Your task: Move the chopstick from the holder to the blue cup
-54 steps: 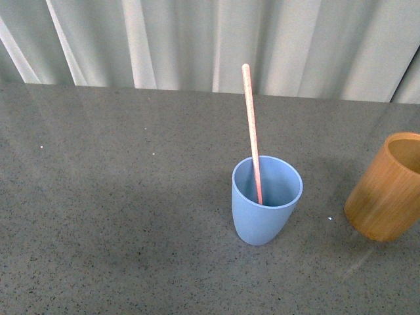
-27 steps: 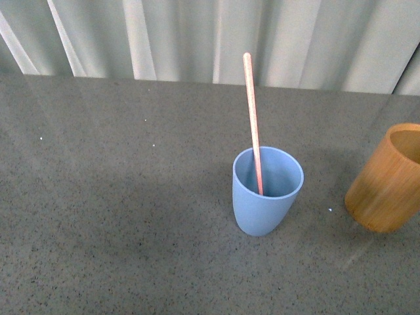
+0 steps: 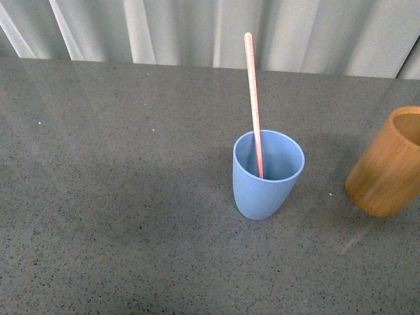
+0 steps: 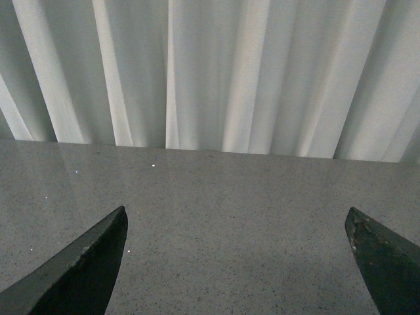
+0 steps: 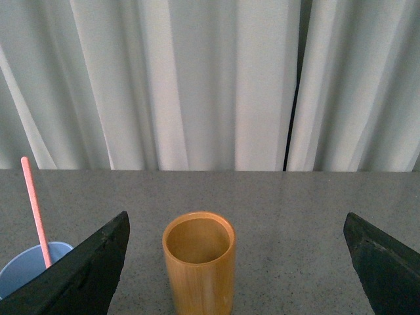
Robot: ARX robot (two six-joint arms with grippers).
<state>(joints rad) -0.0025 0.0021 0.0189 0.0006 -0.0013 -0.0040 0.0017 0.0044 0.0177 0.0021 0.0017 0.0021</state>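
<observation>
Chopstick stands in the blue cup; both grippers spread wide, holding nothing.

Front view: on the grey desk point(image 3: 111, 216), before a white curtain point(image 3: 295, 33), the chopstick point(image 3: 252, 92) leans in the blue cup point(image 3: 266, 190) at centre; the holder point(image 3: 387, 167) stands apart at the right edge.
Left wrist view: the left gripper point(image 4: 236, 262) gapes over bare desk.
Right wrist view: the right gripper point(image 5: 236, 262) frames the holder, which looks empty, with the blue cup at lower left.

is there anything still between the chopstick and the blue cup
No. The chopstick already stands in the blue cup, leaning on its rim. The holder stands apart beside it, and both grippers, left and right, are open and empty.
</observation>
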